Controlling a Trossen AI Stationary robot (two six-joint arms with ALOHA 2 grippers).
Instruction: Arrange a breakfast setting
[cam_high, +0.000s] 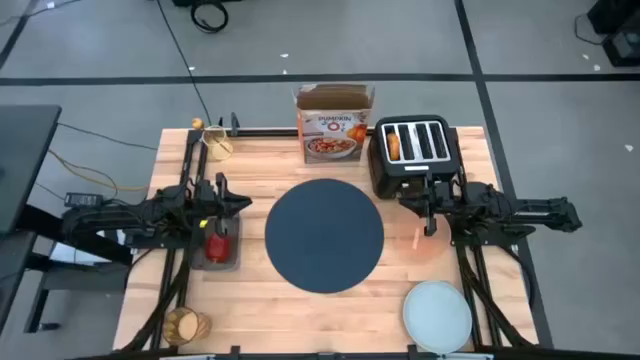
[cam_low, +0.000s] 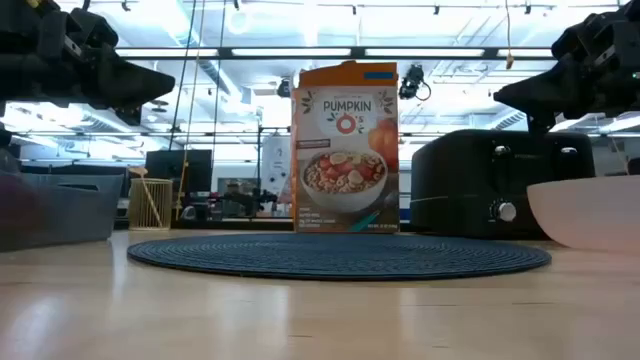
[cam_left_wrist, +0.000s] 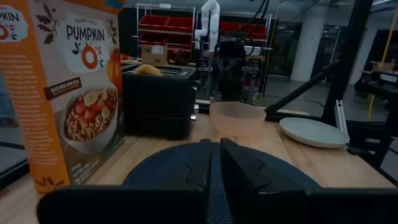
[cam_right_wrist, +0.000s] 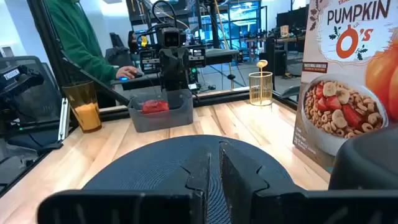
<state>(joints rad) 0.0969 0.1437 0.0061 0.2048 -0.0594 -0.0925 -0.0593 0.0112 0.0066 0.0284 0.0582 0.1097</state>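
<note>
The round dark-blue placemat (cam_high: 323, 236) lies flat at the table's middle. My left gripper (cam_high: 243, 203) hovers shut at its left edge, and my right gripper (cam_high: 405, 200) hovers shut at its right edge; both are empty. The pinkish bowl (cam_high: 425, 242) stands on the table under my right arm. The pale-blue plate (cam_high: 437, 315) lies bare at the near right. The red apple (cam_high: 217, 243) sits in a grey bin (cam_right_wrist: 163, 112). The amber glass (cam_high: 185, 325) stands at the near left. A gold spoon (cam_right_wrist: 262, 64) stands in a gold wire holder (cam_high: 215, 143).
The black toaster (cam_high: 415, 155), with bread (cam_high: 395, 145) in one slot, and the orange-and-white cereal box (cam_high: 335, 125) stand along the far edge behind the placemat. A person in a green top (cam_right_wrist: 81, 37) is beyond the table's left side.
</note>
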